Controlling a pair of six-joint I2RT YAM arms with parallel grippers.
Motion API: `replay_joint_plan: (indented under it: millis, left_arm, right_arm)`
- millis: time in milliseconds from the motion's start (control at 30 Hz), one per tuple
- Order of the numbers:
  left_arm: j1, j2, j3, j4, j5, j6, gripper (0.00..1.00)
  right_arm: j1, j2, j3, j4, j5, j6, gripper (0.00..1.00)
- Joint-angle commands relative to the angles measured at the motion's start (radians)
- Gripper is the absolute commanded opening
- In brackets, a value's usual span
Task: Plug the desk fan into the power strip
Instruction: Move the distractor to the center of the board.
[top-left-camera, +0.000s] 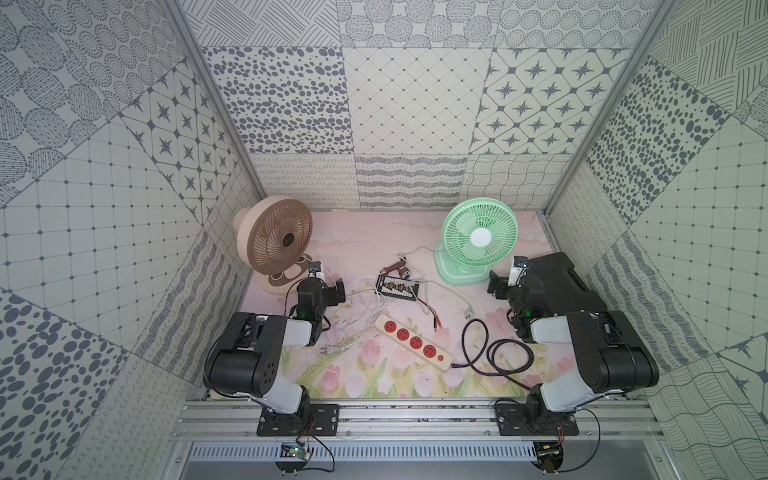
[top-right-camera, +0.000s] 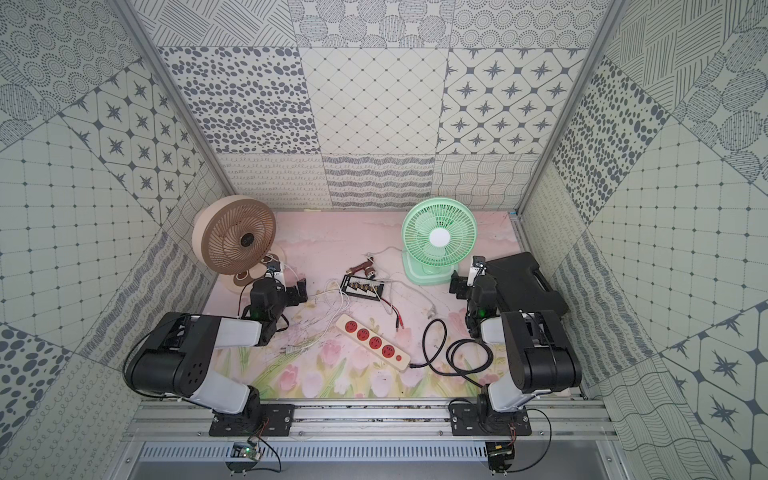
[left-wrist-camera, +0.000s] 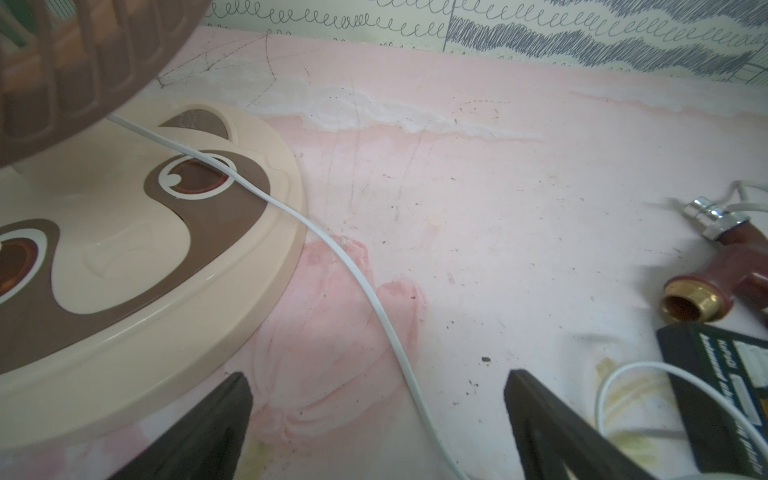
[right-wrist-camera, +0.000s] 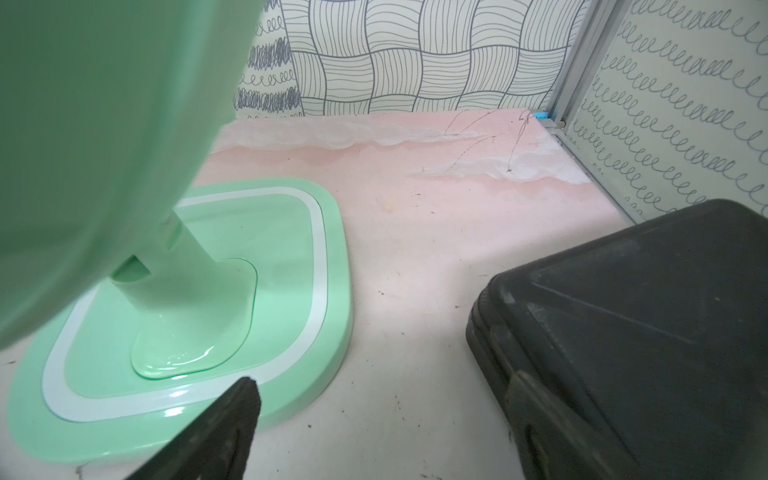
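Note:
The cream power strip (top-left-camera: 412, 342) with red sockets lies at the mat's front middle, its black cord (top-left-camera: 494, 353) coiled to the right. A beige-brown desk fan (top-left-camera: 274, 243) stands back left and a green desk fan (top-left-camera: 478, 237) back right. My left gripper (top-left-camera: 325, 287) hovers open beside the beige fan's base (left-wrist-camera: 124, 249); that fan's white cord (left-wrist-camera: 361, 282) runs on the mat between its fingers, untouched. My right gripper (top-left-camera: 509, 289) stands open and empty between the green fan's base (right-wrist-camera: 208, 332) and a black case (right-wrist-camera: 644, 332). A white plug (top-left-camera: 467, 313) lies loose near the strip.
A small black board (top-left-camera: 397, 286) with red-clipped wires and a maroon tap fitting (top-left-camera: 397, 268) lie mid-mat among tangled white cords (top-left-camera: 374, 307). Patterned walls close in the left, right and back sides. The black case (top-left-camera: 557, 282) lies along the mat's right side.

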Motion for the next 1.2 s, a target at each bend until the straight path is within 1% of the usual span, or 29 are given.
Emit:
replay_joint_plan:
  millis: [0,100,167,233,300,333,400,433,467,567,700,833,900,967,1033,1167]
  left_arm:
    - [0.0,0.006,0.003,0.064,0.009,0.016,0.99]
    - [0.0,0.007,0.003,0.065,0.009,0.017,0.99]
    - [-0.001,-0.003,0.002,0.067,0.009,0.027,0.99]
    - [-0.008,-0.057,0.011,0.013,0.006,0.025,0.99]
    - [-0.013,-0.124,0.028,-0.093,-0.044,0.009,0.99]
    - [-0.014,-0.157,0.056,-0.165,-0.077,-0.025,0.99]
    - [-0.012,-0.195,0.121,-0.358,-0.137,-0.095,0.99]
    - [-0.012,-0.205,0.148,-0.43,-0.136,-0.104,0.99]
    - [-0.012,-0.215,0.166,-0.471,-0.122,-0.105,0.99]
    - [-0.012,-0.26,0.189,-0.539,-0.088,-0.127,0.99]
    - [-0.013,-0.35,0.176,-0.563,-0.035,-0.172,0.99]
    - [-0.013,-0.465,0.156,-0.572,0.084,-0.242,0.99]
    - [-0.013,-0.519,0.143,-0.587,0.125,-0.307,0.99]
    - [-0.012,-0.565,0.143,-0.631,0.16,-0.37,0.99]
    - [-0.013,-0.595,0.15,-0.669,0.205,-0.407,0.99]
    - [-0.014,-0.659,0.163,-0.771,0.282,-0.475,0.99]
  right_arm:
    - [0.004,-0.004,0.016,0.034,-0.008,-0.015,0.97]
    - [0.023,-0.014,0.006,0.044,-0.007,-0.036,0.97]
    - [0.031,-0.055,-0.011,0.046,0.033,-0.029,0.97]
    - [0.038,-0.121,-0.011,-0.015,0.084,-0.018,0.97]
    - [0.039,-0.187,0.01,-0.127,0.098,0.004,0.97]
    - [0.039,-0.217,0.013,-0.159,0.096,0.007,0.97]
    - [0.043,-0.288,-0.001,-0.205,0.09,0.001,0.97]
    - [0.046,-0.324,-0.006,-0.23,0.1,0.002,0.97]
    - [0.046,-0.359,-0.01,-0.268,0.113,0.013,0.97]
    - [0.046,-0.529,0.001,-0.417,0.124,0.052,0.97]
    - [0.047,-0.732,0.0,-0.594,0.119,0.136,0.97]
    - [0.046,-0.919,-0.009,-0.746,0.11,0.219,0.97]
    - [0.046,-0.999,0.003,-0.839,0.097,0.26,0.97]
    - [0.046,-1.074,0.023,-0.921,0.062,0.305,0.97]
    - [0.046,-1.131,0.055,-1.0,0.002,0.359,0.97]
    - [0.046,-1.189,0.132,-1.158,-0.106,0.436,0.97]
